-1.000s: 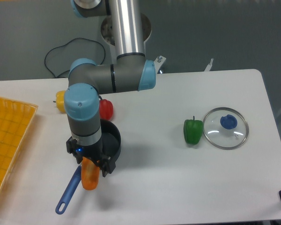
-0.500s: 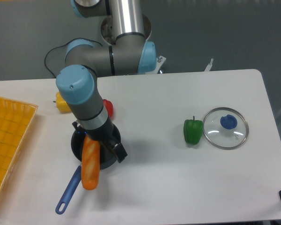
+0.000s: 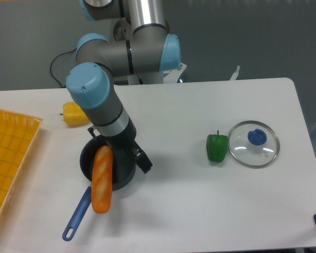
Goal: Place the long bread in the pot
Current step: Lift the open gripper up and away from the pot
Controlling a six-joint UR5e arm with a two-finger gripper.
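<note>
Swinging back and to the right over the last second, the arm [image 3: 102,100] has carried its wrist from above the pot's near side toward its far rim, and the gripper [image 3: 130,155] now sits tilted at the pot's right edge. The pot [image 3: 95,158], black with a blue handle [image 3: 76,216] pointing to the front, has not shifted. The long bread [image 3: 102,179], unmoved over that time, slants with its upper end over the pot's rim and its lower end out over the handle. The jaws are open and do not clamp the bread. The loaf is only partly inside the pot. The yellow pepper [image 3: 75,114] lies behind.
</note>
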